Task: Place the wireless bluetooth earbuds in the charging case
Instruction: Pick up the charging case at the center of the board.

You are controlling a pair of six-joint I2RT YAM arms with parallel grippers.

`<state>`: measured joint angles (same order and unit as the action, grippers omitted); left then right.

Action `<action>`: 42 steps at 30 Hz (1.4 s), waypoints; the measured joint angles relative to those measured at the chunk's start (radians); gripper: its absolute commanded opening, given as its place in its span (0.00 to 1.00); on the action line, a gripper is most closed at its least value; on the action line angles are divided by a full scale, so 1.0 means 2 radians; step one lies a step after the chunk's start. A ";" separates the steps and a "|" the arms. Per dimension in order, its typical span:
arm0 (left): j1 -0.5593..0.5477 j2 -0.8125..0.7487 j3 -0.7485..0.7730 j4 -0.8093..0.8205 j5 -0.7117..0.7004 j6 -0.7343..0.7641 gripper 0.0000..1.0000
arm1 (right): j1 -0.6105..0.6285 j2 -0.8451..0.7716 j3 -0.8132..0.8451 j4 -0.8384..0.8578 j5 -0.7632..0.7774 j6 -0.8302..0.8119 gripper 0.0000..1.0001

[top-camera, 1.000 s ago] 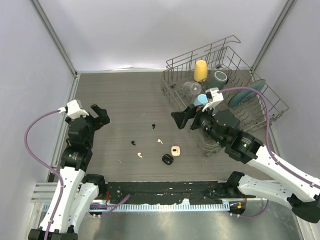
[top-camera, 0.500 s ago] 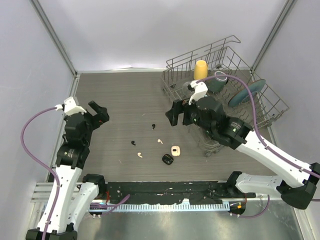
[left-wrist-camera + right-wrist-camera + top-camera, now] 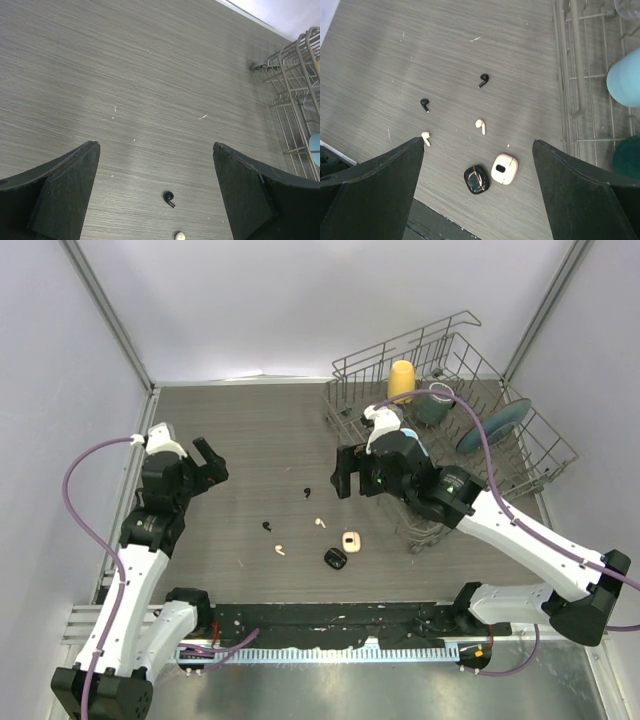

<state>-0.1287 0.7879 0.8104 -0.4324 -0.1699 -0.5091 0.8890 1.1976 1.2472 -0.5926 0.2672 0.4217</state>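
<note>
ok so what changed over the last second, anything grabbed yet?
The right hand turned and came down a little, staying beside the dish rack. The left hand edged slightly right and forward. Both hands are open and empty; nothing was grabbed or released. The four earbuds, the black case and the cream case lie where they were.

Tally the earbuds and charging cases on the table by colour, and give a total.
Black earbuds: 2
White earbuds: 2
Black case: 1
White case: 1
Total: 6
</note>
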 measured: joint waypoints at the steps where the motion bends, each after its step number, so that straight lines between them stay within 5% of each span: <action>1: 0.000 0.003 0.000 0.000 0.004 -0.001 1.00 | 0.000 0.000 -0.002 -0.005 -0.001 0.002 0.95; 9: -0.007 0.018 0.000 -0.006 0.012 -0.002 1.00 | 0.000 0.006 0.002 -0.042 -0.019 0.015 0.96; 21: -0.007 0.033 -0.001 -0.009 0.050 -0.003 1.00 | -0.001 0.051 0.104 -0.112 0.083 0.019 0.97; 29: -0.007 0.077 0.026 -0.040 0.111 -0.003 1.00 | -0.009 0.070 0.132 -0.117 0.059 0.014 0.97; 42: -0.008 0.072 0.035 -0.056 0.112 -0.003 1.00 | -0.021 0.062 0.127 -0.097 0.020 -0.002 0.98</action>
<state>-0.1440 0.9325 0.8795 -0.5442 0.0536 -0.5144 0.8474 1.3212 1.5017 -0.7864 0.3069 0.4183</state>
